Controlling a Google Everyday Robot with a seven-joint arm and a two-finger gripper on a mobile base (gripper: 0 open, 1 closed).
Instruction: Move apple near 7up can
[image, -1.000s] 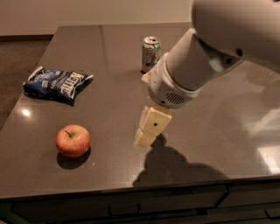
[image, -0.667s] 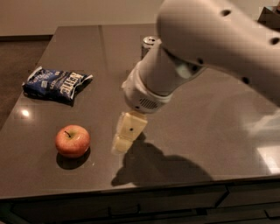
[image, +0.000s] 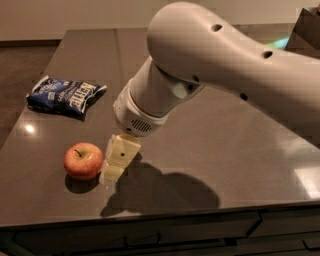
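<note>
The red apple (image: 83, 161) with yellowish patches and a short dark stem sits on the dark table (image: 240, 165) near its front left. My gripper (image: 116, 161) hangs from the big pale arm (image: 200, 65), low over the table, just to the right of the apple and close beside it. The 7up can is hidden behind the arm.
A blue chip bag (image: 65, 96) lies at the table's left side, behind the apple. The table's front edge runs just below the apple and the gripper. The floor shows beyond the left edge.
My arm and gripper have swung left across the table, from about mid-table to right beside the apple. The arm now covers the 7up can. The apple and the bag have not moved.
</note>
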